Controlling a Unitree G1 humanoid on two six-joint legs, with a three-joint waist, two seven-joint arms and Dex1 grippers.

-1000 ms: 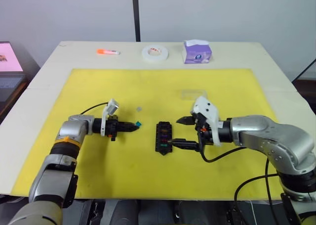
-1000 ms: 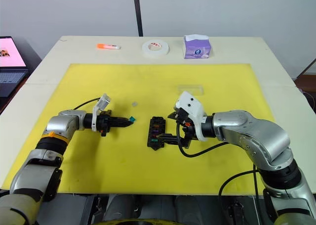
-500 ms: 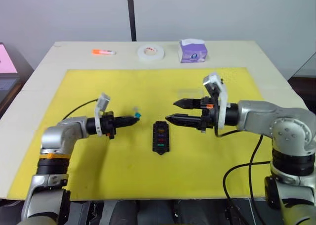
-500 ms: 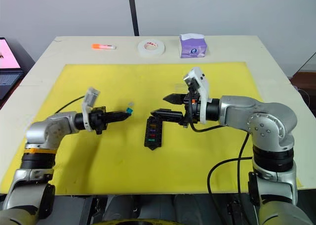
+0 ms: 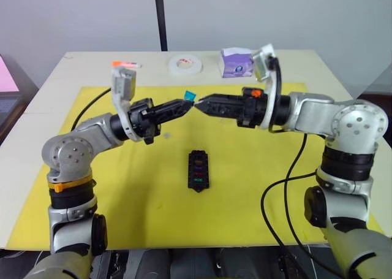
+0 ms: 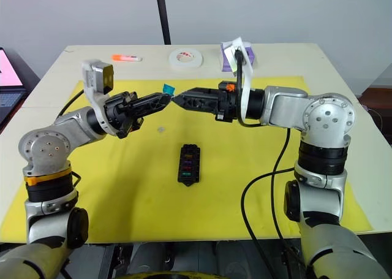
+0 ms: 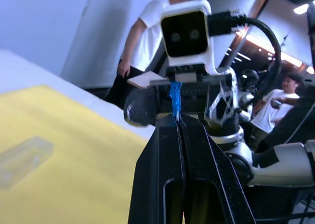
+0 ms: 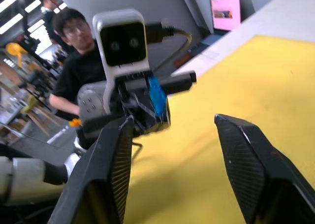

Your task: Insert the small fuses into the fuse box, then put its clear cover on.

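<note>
Above the yellow mat point(image 5: 122, 187), frame centre, the left gripper point(image 5: 187, 105) is pinching a light, slippery teal fuse point(image 5: 189, 95) by its base, facing the spread right gripper point(image 5: 202, 103).

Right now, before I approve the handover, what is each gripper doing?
Left gripper: closed on a teal fuse, raised above the mat.
Right gripper: open, holding nothing, its tips near the fuse.

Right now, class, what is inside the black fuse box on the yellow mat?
The fuse box holds several coloured fuses in its slots; purple, red and green show. Exactly how many cannot be told.
</note>
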